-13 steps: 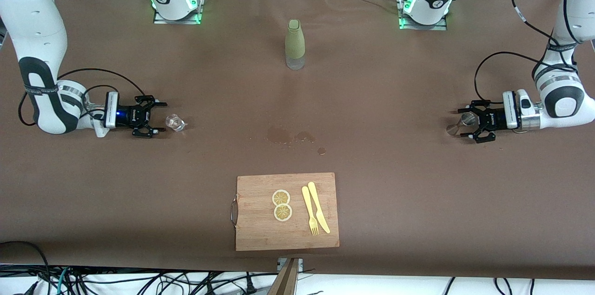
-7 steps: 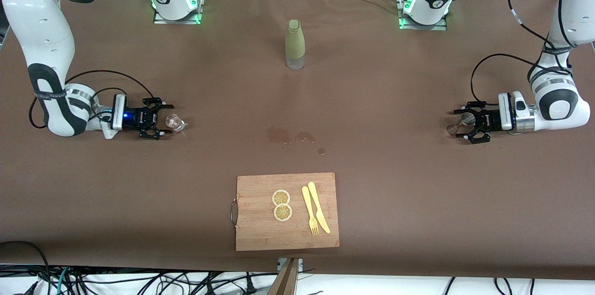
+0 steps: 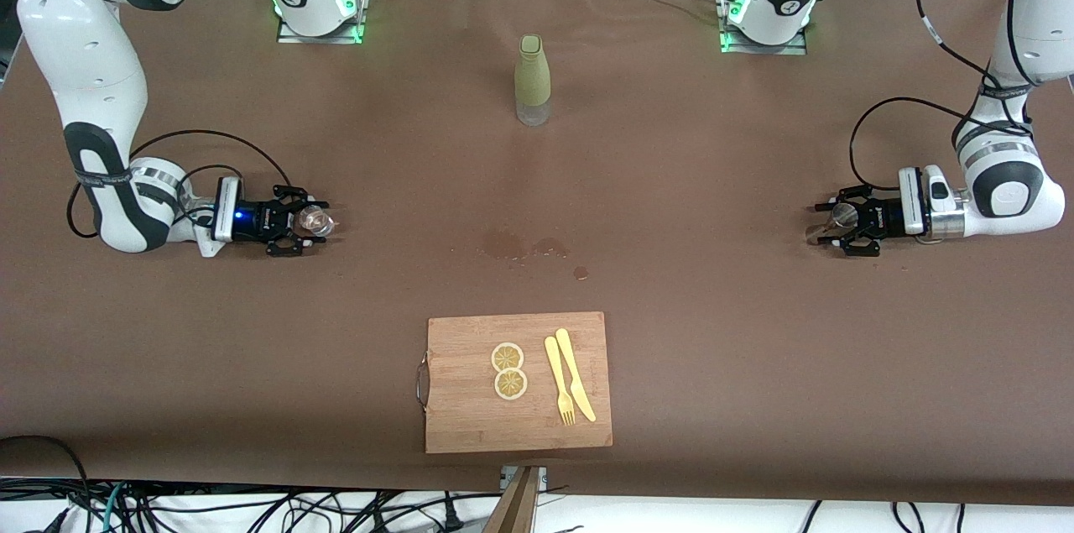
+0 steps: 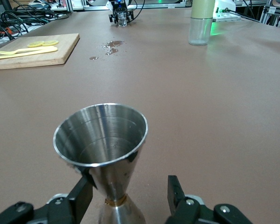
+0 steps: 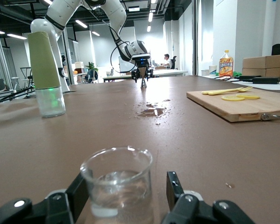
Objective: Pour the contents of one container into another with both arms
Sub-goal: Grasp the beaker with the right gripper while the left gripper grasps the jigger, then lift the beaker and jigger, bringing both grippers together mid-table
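Note:
The steel jigger (image 3: pixel 839 216) stands upright toward the left arm's end of the table. My left gripper (image 3: pixel 831 222) lies low around it. In the left wrist view the jigger (image 4: pixel 102 140) sits between the open fingers (image 4: pixel 177 193) of the left gripper (image 4: pixel 129 186): one finger touches its cone, the other stands apart. The clear glass tumbler (image 3: pixel 317 221) stands toward the right arm's end, inside my right gripper (image 3: pixel 310 222). In the right wrist view the tumbler (image 5: pixel 117 186) is straddled by the open right gripper (image 5: pixel 127 181), with a gap at one finger (image 5: pixel 173 186).
A tall green-sleeved bottle (image 3: pixel 533 80) stands mid-table near the bases. Wet spots (image 3: pixel 524 248) mark the brown cloth at the centre. Nearer the front camera lies a wooden cutting board (image 3: pixel 470 420) with two lemon slices (image 3: pixel 508 369) and a yellow fork and knife (image 3: pixel 570 386).
The right gripper has slid forward until the tumbler stands between its fingers. The left gripper has crept further around the jigger. Both pairs of jaws have narrowed.

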You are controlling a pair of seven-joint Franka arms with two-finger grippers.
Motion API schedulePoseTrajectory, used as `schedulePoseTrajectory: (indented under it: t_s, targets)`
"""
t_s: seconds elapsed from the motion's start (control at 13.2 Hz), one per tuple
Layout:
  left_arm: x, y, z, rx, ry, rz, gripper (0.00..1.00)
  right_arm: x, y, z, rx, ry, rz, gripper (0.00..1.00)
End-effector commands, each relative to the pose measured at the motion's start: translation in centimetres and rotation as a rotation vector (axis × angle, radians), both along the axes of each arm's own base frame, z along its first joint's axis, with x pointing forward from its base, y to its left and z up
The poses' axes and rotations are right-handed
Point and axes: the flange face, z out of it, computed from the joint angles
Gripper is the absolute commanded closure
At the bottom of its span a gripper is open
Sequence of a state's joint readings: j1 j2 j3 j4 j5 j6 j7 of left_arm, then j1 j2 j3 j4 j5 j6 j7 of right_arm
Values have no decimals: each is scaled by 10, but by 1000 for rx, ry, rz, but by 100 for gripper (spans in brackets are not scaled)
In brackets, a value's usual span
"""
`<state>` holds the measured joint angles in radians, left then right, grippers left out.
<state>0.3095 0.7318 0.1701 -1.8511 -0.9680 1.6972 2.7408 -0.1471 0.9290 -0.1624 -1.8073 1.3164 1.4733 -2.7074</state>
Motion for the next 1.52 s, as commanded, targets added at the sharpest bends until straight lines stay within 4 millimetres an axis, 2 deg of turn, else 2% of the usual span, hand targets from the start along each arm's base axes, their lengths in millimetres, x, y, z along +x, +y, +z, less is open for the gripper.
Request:
schedulePoseTrajectory:
  t_s: [0.0,0.08,0.15,0.23,0.46,0.68,0.84,0.91,1.06,1.22,1.44]
  targets:
    - [0,1,-6,-36,-112,-46,58,9,11,-9,-3,-15,-16,33]
    - [0,1,-6,-36,-114,-46,62,9,13,-11,-3,-11,-14,34]
    - [0,1,-6,-36,-114,-47,71,10,15,-11,-3,-11,-12,36]
    - [0,1,-6,-36,-115,-48,78,11,18,-11,-7,-12,-9,46]
    - [0,1,-6,-36,-115,-48,100,11,20,-11,-3,-11,-9,63]
    - [-1,3,-6,-33,-116,-43,100,11,21,-10,-1,-8,-3,74]
    - [0,2,-3,-39,-116,-45,100,10,26,-9,0,19,16,76]
    - [1,1,-1,-50,-112,-47,100,11,34,-7,-5,46,40,76]
    - [1,0,-2,-53,-80,-29,100,26,60,8,-16,49,144,76]
    - [1,-5,2,-76,-30,-23,100,30,79,15,-8,94,178,77]
    - [3,-17,6,-111,54,-6,100,52,109,40,-16,92,234,85]
